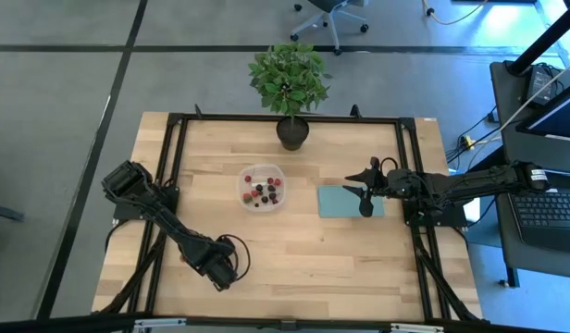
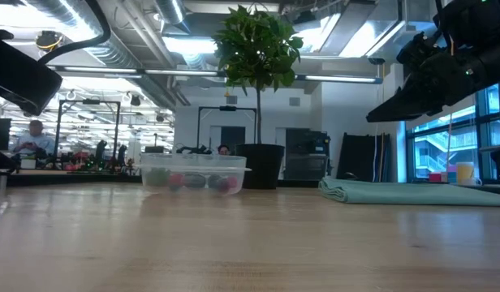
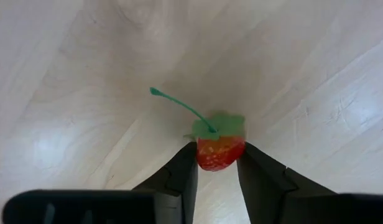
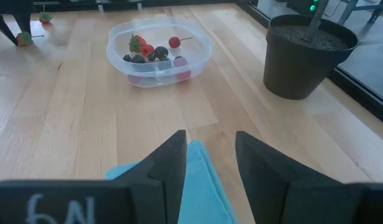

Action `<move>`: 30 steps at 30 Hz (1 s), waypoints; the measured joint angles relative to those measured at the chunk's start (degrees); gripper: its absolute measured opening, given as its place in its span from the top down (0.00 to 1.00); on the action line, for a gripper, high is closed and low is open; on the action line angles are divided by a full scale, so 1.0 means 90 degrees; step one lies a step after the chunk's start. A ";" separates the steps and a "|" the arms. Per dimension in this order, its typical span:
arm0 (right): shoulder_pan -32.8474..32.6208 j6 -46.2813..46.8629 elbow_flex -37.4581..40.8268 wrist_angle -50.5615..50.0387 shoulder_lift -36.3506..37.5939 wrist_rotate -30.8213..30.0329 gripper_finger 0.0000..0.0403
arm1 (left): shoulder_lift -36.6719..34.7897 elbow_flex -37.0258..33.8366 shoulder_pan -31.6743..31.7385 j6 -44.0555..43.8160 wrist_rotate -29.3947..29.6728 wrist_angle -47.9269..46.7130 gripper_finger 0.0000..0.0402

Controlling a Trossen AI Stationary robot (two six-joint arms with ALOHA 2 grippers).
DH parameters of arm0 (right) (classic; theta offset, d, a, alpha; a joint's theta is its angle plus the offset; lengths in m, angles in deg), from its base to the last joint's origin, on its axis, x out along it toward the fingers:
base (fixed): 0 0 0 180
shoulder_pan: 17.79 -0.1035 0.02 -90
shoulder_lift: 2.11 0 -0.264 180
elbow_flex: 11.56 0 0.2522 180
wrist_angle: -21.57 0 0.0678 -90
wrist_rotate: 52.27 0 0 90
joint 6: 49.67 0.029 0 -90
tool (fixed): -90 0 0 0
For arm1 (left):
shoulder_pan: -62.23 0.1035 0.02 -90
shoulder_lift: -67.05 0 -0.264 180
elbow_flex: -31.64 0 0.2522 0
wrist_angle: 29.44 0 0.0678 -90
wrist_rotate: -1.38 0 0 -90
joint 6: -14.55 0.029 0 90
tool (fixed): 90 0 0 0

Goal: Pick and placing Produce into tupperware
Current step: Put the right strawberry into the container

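The clear tupperware (image 1: 261, 187) stands mid-table and holds several red and dark berries (image 4: 155, 55); it also shows in the low view (image 2: 193, 173). My left gripper (image 3: 217, 169) is near the table's near-left part (image 1: 225, 271), pointing down, shut on a red strawberry (image 3: 220, 151) with a green cap and a long green stem. Another red berry (image 4: 45, 17) lies on the wood close by. My right gripper (image 4: 209, 155) hovers open above the teal cloth (image 1: 348, 201), right of the container, touching nothing. My left gripper pinches the strawberry by the red sides of its body (image 3: 207, 155) between the two fingertips (image 3: 186, 163), coming from above and pointing down. The green cap and stem stick out beyond the fingers. Whether the berry rests on the table or is lifted, I cannot tell.
A potted plant (image 1: 290, 92) stands at the table's far edge, just behind the container. The teal cloth (image 4: 204, 186) lies folded under my right gripper. Bare wood stretches between the left gripper and the container. Black frame rails (image 1: 165, 185) run along both sides of the table.
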 joint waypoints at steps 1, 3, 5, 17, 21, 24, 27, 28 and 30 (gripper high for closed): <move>-0.0001 0.0000 0.0000 0.0000 -0.0001 0.0002 0.65 | 0.0000 0.0000 0.0001 0.0006 0.0050 -0.0002 0.77; -0.0002 0.0000 0.0000 0.0000 0.0000 0.0001 0.65 | 0.0000 0.0000 0.0001 0.0021 0.0166 -0.0009 0.78; -0.0002 0.0000 0.0000 0.0000 0.0000 0.0000 0.65 | 0.0000 0.0000 0.0011 0.0080 0.0208 -0.0010 0.79; 0.0000 0.0000 0.0000 0.0000 0.0000 0.0002 0.65 | -0.0002 0.0000 0.0013 0.0132 0.0222 -0.0029 0.80; 0.0000 0.0000 0.0000 0.0000 0.0000 0.0000 0.65 | -0.0002 0.0000 0.0018 0.0130 0.0165 -0.0034 0.80; -0.0002 0.0000 0.0000 0.0000 0.0000 0.0002 0.65 | -0.0002 0.0000 0.0018 0.0130 0.0144 -0.0034 0.80; -0.0002 0.0000 0.0000 0.0000 0.0000 0.0001 0.65 | -0.0002 0.0000 0.0018 0.0130 0.0098 -0.0034 0.80; -0.0001 0.0001 0.0000 0.0000 0.0000 0.0002 0.65 | -0.0002 0.0000 0.0020 0.0130 0.0055 -0.0036 0.80; -0.0002 0.0000 0.0000 0.0000 0.0000 0.0000 0.65 | -0.0002 0.0000 0.0029 0.0138 -0.0034 -0.0036 0.80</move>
